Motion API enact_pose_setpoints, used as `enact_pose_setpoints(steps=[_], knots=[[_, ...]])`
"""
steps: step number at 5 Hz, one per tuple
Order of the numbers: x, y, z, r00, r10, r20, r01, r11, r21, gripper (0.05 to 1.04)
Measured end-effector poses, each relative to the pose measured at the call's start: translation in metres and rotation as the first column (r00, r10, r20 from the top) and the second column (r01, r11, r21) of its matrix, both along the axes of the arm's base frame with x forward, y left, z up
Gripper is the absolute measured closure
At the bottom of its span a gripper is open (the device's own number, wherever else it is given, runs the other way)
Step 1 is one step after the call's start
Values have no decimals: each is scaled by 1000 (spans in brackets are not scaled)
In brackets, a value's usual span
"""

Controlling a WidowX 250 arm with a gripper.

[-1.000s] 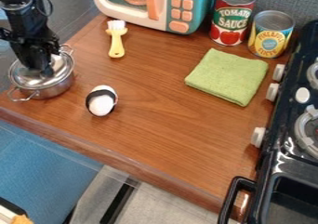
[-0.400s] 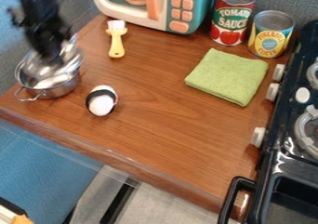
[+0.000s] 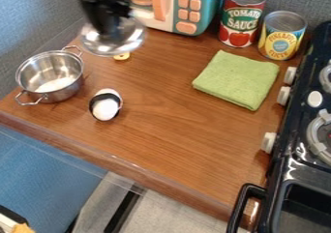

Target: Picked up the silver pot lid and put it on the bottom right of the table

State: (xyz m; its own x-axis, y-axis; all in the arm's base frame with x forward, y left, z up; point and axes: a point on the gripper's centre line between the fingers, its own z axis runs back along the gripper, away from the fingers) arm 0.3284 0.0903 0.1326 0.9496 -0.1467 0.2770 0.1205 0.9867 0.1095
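Your silver lid [image 3: 131,39] hangs in the upper left of the frame, pinched by the end effector [image 3: 111,33] and tilted slightly. A second ago it sat on the pot [image 3: 50,77]; now you have it clear, up and to the right, above the yellow brush [image 3: 121,56]. The pot stands open at left, nudged slightly rightward. So the pick looks done and the placing remains: you likely need to carry the lid past the egg [image 3: 105,106] to the worktop's [image 3: 217,152] lower right, then lower it.
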Motion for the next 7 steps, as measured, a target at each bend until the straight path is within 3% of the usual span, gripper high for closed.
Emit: enact_pose_setpoints(steps=[1, 2, 4, 5, 6, 7], knots=[[-7, -49, -12, 989, -148, -30, 147, 989, -32, 798], [-26, -100, -26, 963, -260, -68, 259, 966, -14, 798], [-55, -140, -57, 931, -340, -134, 337, 940, -46, 798], [-57, -140, -86, 921, -323, -216, 323, 946, -37, 735], [-56, -141, -93, 915, -333, -228, 332, 942, -43, 425], [-62, -146, -85, 906, -356, -229, 358, 933, -32, 134]])
